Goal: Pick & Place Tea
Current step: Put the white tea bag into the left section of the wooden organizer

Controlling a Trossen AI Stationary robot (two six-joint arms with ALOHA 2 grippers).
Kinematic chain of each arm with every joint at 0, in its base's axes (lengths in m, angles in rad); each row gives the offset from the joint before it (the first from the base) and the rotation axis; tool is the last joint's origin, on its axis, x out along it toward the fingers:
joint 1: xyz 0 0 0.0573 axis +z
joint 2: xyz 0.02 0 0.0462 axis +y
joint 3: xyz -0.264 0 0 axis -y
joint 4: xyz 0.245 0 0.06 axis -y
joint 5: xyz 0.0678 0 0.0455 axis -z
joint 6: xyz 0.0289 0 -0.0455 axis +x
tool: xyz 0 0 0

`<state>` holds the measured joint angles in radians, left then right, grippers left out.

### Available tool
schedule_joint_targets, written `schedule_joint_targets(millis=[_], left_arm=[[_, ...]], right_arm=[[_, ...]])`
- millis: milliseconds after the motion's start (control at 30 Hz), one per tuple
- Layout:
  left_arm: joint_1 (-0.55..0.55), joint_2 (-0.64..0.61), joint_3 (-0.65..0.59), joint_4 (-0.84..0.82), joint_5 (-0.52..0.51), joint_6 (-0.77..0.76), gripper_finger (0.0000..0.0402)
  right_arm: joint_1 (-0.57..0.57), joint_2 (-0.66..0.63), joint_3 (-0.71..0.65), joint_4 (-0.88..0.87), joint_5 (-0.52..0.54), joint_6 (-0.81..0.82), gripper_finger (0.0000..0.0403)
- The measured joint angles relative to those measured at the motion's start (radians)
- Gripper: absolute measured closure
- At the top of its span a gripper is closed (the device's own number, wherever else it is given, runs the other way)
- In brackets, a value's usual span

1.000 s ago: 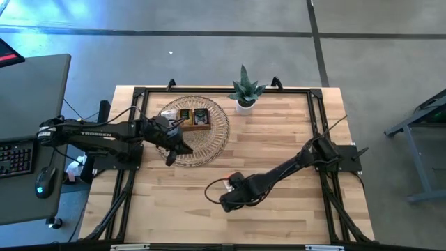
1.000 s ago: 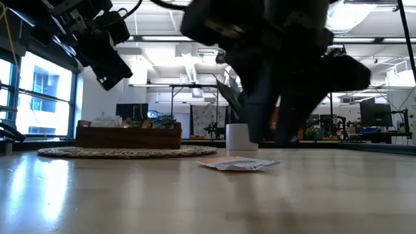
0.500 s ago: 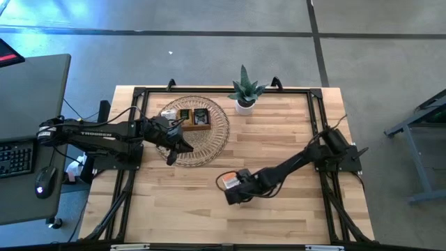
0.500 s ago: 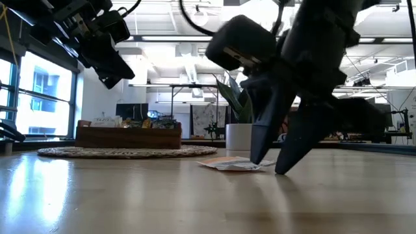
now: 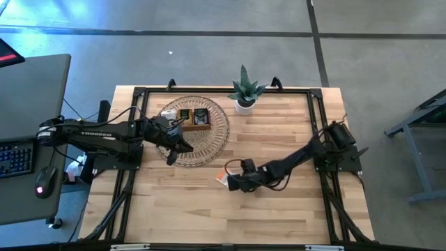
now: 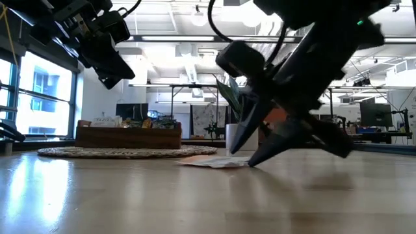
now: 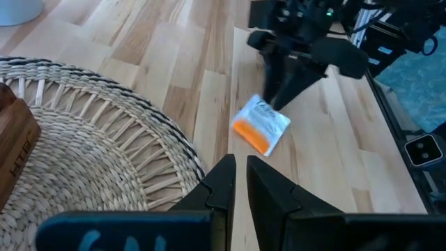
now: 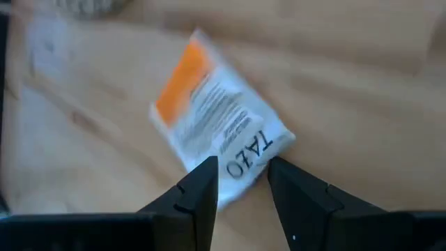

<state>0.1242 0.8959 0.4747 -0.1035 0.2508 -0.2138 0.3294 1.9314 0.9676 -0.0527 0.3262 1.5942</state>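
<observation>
One orange-and-white tea sachet (image 5: 221, 177) (image 8: 209, 111) lies flat on the wooden table, near the middle. My right gripper (image 5: 229, 182) (image 8: 242, 167) comes down onto it from the table's right, open, with the sachet's white end between its fingers. Other sachets sit in the brown divided tray (image 5: 194, 118), which stands on a round woven mat (image 5: 217, 136) at the far left. My left gripper (image 5: 182, 146) (image 7: 240, 167) hovers shut over the mat's near edge with nothing in it, well above the table (image 6: 110, 78). My right gripper's open fingers stand on either side of the sachet's white printed end (image 8: 244, 155), slanting down from the table's right. In the low view a fingertip (image 6: 252, 160) is down at the table against the sachet's edge (image 6: 242, 162). The sachet lies flat on the table.
A small potted plant (image 5: 244, 92) stands at the far edge, behind the sachet. Black frame rails (image 5: 317, 118) run around the table's rim. Bare wood (image 5: 195, 209) lies between the sachet and the near edge.
My right gripper has gone toward the far edge and down to the table, tipping steeply downward, still open. The sachet has slid a little across the table toward the mat. My left gripper has kept still.
</observation>
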Motion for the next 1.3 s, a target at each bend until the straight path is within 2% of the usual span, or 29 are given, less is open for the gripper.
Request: schedule_joint_targets(millis=[167,233,333,533,933,1067,1200,1300], left_arm=[[0.0,0.0,0.0,0.001,0.0,0.0,0.0366],[0.0,0.0,0.0,0.001,-0.001,0.0,0.0366],[0.0,0.0,0.0,0.001,-0.001,0.0,0.0366],[0.0,0.0,0.0,-0.002,-0.001,0.0,0.0366],[0.0,0.0,0.0,-0.003,-0.001,0.0,0.0366],[0.0,0.0,0.0,-0.003,-0.001,0.0,0.0366],[0.0,0.0,0.0,-0.01,0.007,0.0,0.0366],[0.0,0.007,0.0,-0.044,0.032,-0.013,0.0366]], right_arm=[[-0.065,0.005,0.001,0.044,0.088,-0.079,0.0276],[-0.092,0.005,0.0,0.063,0.088,-0.123,0.0281],[-0.132,0.005,0.0,0.074,0.048,-0.181,0.0292],[-0.173,0.003,0.0,0.093,-0.137,-0.257,0.0312],[-0.136,0.004,0.001,0.104,-0.162,-0.332,0.0321],[-0.127,0.006,-0.001,0.139,-0.168,-0.379,0.0346],[-0.126,0.01,-0.004,0.204,-0.179,-0.466,0.0392],[-0.129,0.012,-0.004,0.257,-0.178,-0.536,0.0394]])
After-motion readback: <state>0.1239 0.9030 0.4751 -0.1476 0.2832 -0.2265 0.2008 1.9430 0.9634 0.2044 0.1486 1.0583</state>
